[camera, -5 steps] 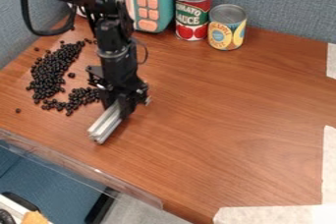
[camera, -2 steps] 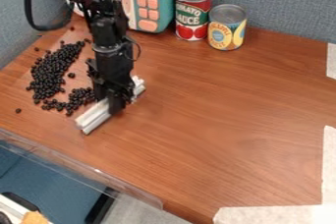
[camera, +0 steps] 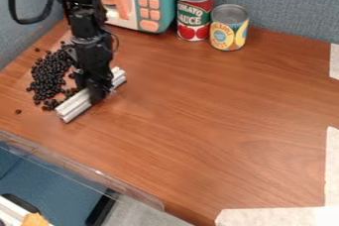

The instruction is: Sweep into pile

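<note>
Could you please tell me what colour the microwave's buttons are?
The buttons are salmon-orange, seen best in the camera view.

Pale bar [camera: 74, 105] beside black beads [camera: 47, 77]

Soft, fairly bright light spreads over the wooden table [camera: 218, 121], with a pale sheen toward the right. Small highlights rim the red can [camera: 195, 14] and yellow can [camera: 229, 29]. Shadows are soft, their source unclear.

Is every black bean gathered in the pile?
No, a stray black bean lies on the wooden tabletop, apart from the pile.
</note>
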You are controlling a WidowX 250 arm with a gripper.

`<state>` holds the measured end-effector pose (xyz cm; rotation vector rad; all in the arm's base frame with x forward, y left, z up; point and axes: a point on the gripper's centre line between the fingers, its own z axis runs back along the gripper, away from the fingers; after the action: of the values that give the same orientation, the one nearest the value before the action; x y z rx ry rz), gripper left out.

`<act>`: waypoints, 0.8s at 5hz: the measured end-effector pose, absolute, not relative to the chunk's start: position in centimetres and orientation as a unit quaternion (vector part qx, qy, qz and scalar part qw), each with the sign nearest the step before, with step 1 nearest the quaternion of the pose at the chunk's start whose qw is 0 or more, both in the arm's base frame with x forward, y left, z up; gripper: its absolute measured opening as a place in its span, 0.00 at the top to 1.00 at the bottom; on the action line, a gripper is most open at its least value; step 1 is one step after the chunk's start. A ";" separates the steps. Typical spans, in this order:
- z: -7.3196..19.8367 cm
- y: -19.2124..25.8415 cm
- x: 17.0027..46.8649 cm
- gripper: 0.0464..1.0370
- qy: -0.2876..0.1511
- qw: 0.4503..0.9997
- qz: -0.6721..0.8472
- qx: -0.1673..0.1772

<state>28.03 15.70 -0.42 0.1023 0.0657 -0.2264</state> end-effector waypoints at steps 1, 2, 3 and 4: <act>-0.4 17.0 27.8 0.67 0.052 0.990 -0.119 0.053; -0.5 18.4 28.0 0.67 0.073 0.988 -0.127 0.055; -0.2 19.8 28.8 0.67 0.072 0.986 -0.131 0.072; -0.2 21.0 29.1 0.67 0.075 0.985 -0.133 0.083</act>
<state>29.09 21.01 -0.15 0.1659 0.1502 -0.2668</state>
